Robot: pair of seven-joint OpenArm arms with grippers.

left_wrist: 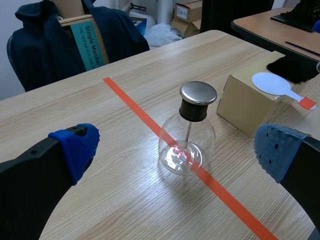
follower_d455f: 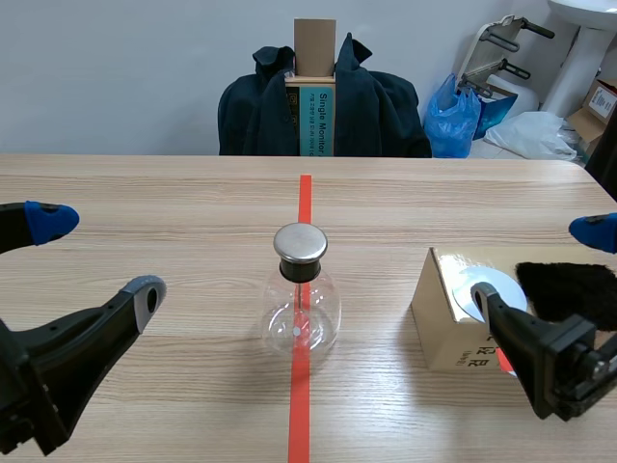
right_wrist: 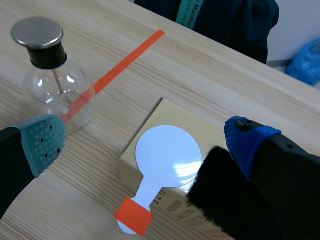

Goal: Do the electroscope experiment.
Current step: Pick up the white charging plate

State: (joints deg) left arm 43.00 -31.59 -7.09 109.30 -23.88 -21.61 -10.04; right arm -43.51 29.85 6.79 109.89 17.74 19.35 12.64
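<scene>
The metal-capped glass flask (follower_d455f: 301, 299) stands on the red line (follower_d455f: 305, 198) at the middle of the tabletop (follower_d455f: 145, 193), while the left claw (follower_d455f: 96, 258) hovers spread apart at its left and the right claw (follower_d455f: 538, 265) gapes empty over the box (follower_d455f: 448, 318), which seemingly lifts the white paddle (right_wrist: 165, 155) for easy grasping, with black fur (follower_d455f: 569, 289) beside it.

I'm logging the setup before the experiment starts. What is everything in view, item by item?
electroscope flask: one, clear glass with silver cap, on the red tape line mid-table
cardboard box: one, tan, right of the flask
paddle: one, white with red handle end, lying on the box
fur cloth: one, black, on the box beside the paddle
jacket: one, dark, beyond the table
plastic bag: one, blue, right of the jacket
table: one, light wood
left gripper: one, black, open, left of the flask
right gripper: one, black, open, at the box
</scene>
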